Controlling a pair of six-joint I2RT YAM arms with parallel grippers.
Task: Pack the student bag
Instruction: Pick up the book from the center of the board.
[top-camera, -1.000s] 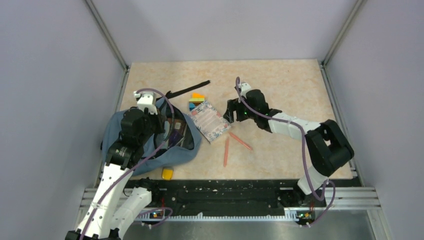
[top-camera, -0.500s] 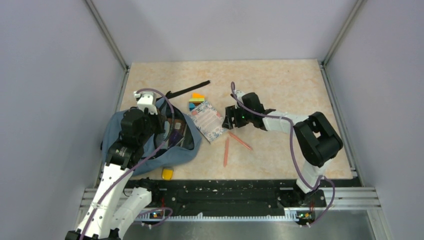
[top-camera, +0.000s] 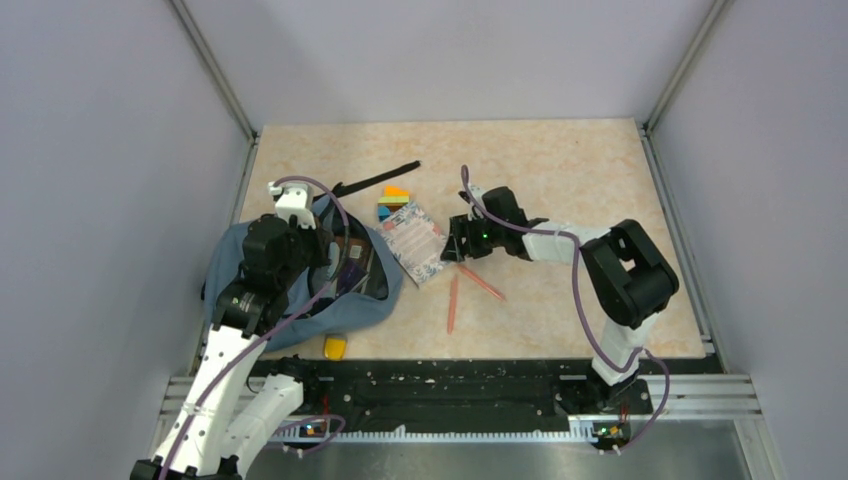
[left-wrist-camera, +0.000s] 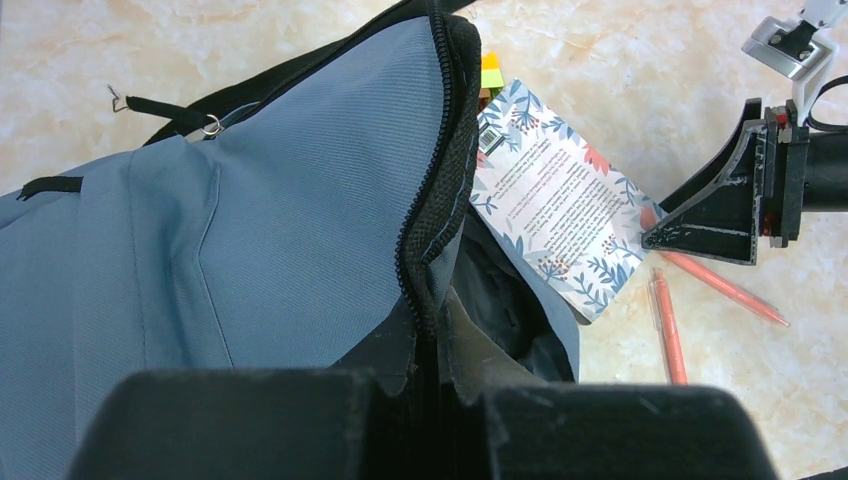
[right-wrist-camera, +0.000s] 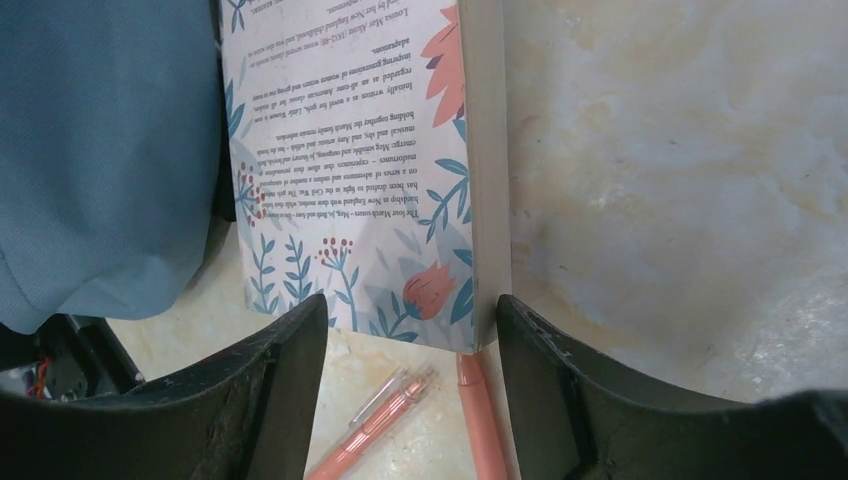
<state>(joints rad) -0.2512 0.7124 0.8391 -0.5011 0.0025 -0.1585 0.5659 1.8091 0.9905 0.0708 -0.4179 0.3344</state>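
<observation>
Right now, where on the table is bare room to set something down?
Free: the far strip of the table beyond the right arm, and the near patch between the pens and that arm's base. Crowded: the left, where bag, book and blocks sit together.

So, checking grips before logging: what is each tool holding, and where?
The left tool pinches the student bag by its opening's zippered rim. The right tool holds nothing: open jaws sit at the end of the book.
</observation>
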